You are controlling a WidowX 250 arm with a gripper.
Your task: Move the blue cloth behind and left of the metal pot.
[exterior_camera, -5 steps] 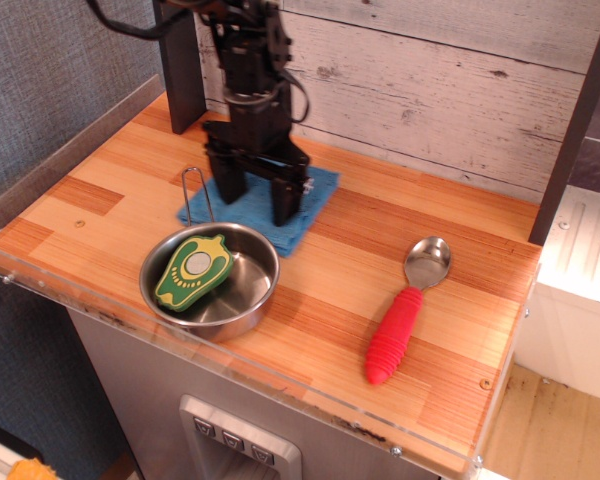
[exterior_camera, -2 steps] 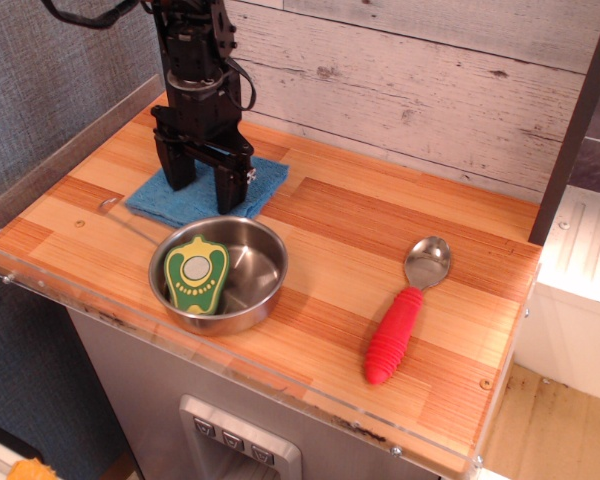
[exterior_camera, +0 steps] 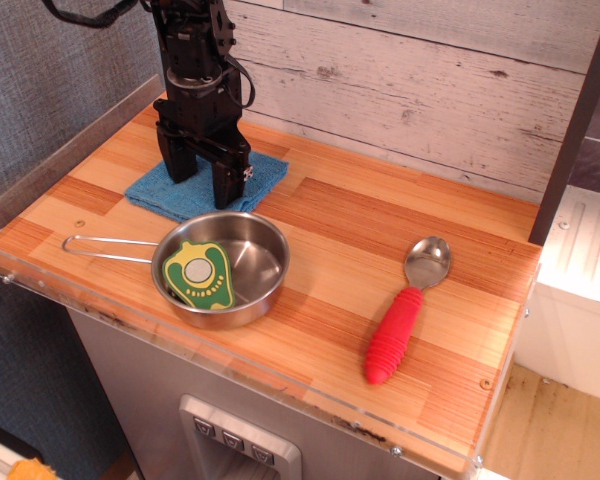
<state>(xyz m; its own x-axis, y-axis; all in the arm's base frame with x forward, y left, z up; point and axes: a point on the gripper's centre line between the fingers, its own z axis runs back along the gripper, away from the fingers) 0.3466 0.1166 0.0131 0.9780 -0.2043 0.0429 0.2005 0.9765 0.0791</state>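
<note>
Risk of snagging: black claw [exterior_camera: 202,178], fingers spread and gripping nothing, stands on folded blue terry cloth [exterior_camera: 208,186] lying just behind shiny shallow steel pot [exterior_camera: 223,268], so lifting could drag cloth.

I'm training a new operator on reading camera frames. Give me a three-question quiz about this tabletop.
1. True or false: the blue cloth lies behind the metal pot.
2. What lies inside the pot? A) the red-handled spoon B) a green and yellow toy C) nothing
3. Fill in: the pot's wire handle points toward the table's ____ edge as the camera sees it.

Key
1. True. The cloth sits behind the pot and a little left of it, with the gripper standing over it, fingers spread.
2. B. The spoon lies on the wood well to the right of the pot.
3. Left.
</note>
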